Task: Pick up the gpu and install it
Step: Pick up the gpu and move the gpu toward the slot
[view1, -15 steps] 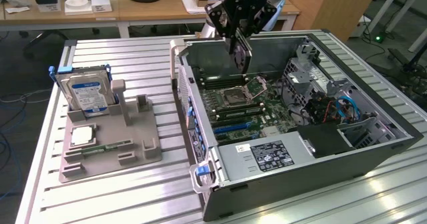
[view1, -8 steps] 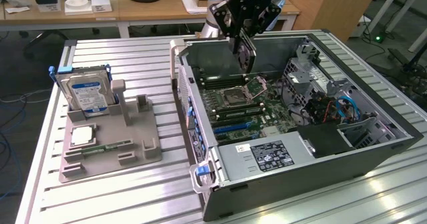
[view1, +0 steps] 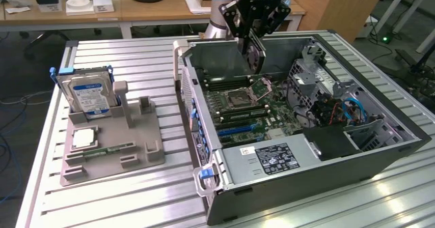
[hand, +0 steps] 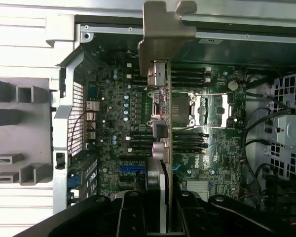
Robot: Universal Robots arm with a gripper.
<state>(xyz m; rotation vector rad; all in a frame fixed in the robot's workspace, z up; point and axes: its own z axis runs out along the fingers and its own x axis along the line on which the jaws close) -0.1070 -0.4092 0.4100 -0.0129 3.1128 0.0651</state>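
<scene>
Gripper (view1: 251, 33) clamped on gpu (view1: 253, 52). Card hangs on edge above motherboard (view1: 272, 111), not seated. Risks: card off line with blue slot (view1: 235, 129) on motherboard, striking CPU socket (view1: 241, 100); metal bracket (hand: 165, 39) snagging computer case (view1: 380, 151) wall beside motherboard.

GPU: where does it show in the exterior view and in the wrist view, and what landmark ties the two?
Exterior view: gpu upper middle, hanging from the gripper above the open case.
Wrist view: gpu edge-on through the middle, over the motherboard.
Shared landmark: the CPU socket.
</scene>
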